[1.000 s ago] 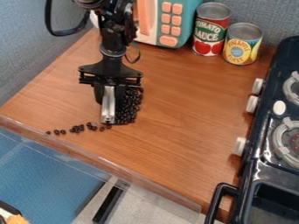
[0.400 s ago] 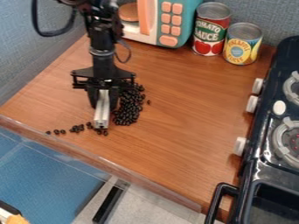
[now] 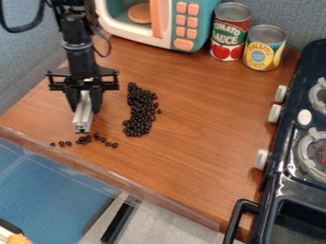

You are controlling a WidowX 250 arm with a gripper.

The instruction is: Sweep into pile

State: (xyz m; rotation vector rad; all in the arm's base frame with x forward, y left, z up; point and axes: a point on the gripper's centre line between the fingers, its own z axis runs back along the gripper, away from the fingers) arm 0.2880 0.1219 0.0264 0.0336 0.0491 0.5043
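One end effector (image 3: 85, 101), run by me from a distance, is clamped on one pale metal bar (image 3: 83, 113) at the left of the camera view, above a brown wood-grain tabletop (image 3: 197, 119). The bar's lower end is tilted slightly toward the left, near a thin, broken line of roughly a dozen scattered dark beans (image 3: 85, 139); whether it touches the tabletop, I cannot tell. To the right of the bar and apart from it lies one long pile of dark beans (image 3: 138, 112), too crowded for me to count, with one bean (image 3: 159, 111) just beside its right edge. Behind them, I see one toy microwave (image 3: 164, 28), white and teal, with one orange disc (image 3: 139, 13) inside, and two upright cans, one red can (image 3: 229, 35) and one yellow-and-blue can (image 3: 263, 50). At right, one dark toy stove (image 3: 286, 162) shows two burners and three pale knobs along its near side.
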